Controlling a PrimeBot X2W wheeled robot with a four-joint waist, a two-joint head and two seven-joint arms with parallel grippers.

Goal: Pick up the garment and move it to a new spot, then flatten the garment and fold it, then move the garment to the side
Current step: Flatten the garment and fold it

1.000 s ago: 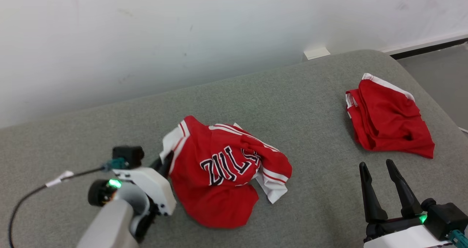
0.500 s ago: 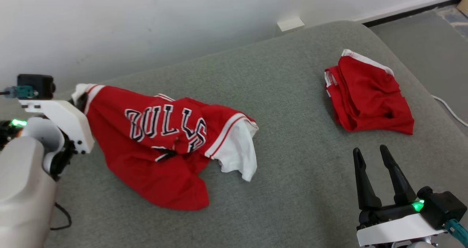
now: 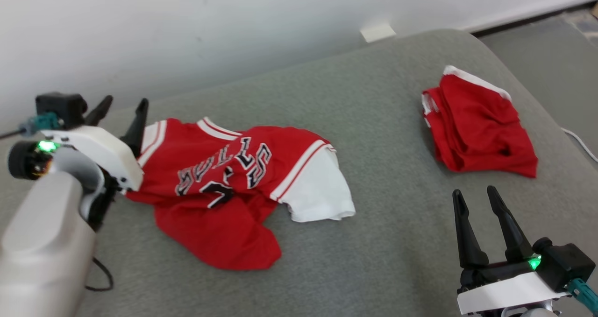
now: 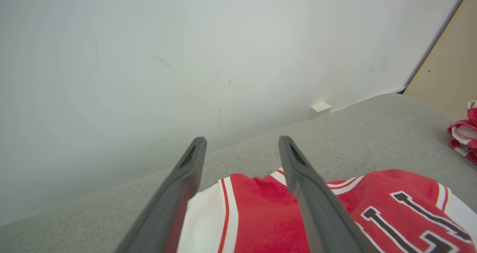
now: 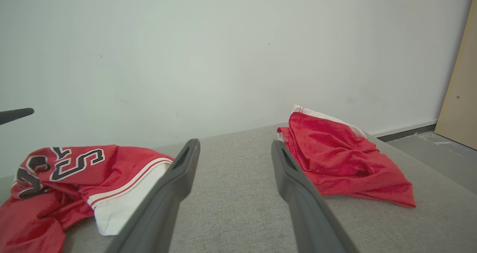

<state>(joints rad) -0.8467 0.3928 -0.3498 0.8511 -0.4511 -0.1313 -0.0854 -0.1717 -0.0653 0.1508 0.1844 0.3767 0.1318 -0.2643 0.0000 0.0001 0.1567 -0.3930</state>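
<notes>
We see a pale wall (image 3: pixel 233 27) running behind a wide grey fabric-covered surface (image 3: pixel 373 121), with a strip of grey floor (image 3: pixel 551 46) past its far right corner. On the left half of that surface lies the garment (image 3: pixel 224 186), a red jersey with white trim and black lettering, crumpled rather than flat, one white panel turned out toward the middle and a red flap bunched at its near edge. Well apart from it, near the right edge, we see a second red garment (image 3: pixel 476 125) with a white band, lying in a folded bundle. The left end effector (image 3: pixel 125 101) sits at the jersey's left end with its two dark fingers spread wide; in the left wrist view the white-and-red striped edge of the cloth lies beneath and between those fingers, and we see no pinch on it. The right end effector (image 3: pixel 474 192) hangs at the lower right over bare grey fabric, its fingers likewise spread and holding nothing, between the two garments in the right wrist view. A small white block (image 3: pixel 377 32) sits where the surface meets the wall, and a thin dark cable (image 3: pixel 100 279) loops beside the left forearm.
</notes>
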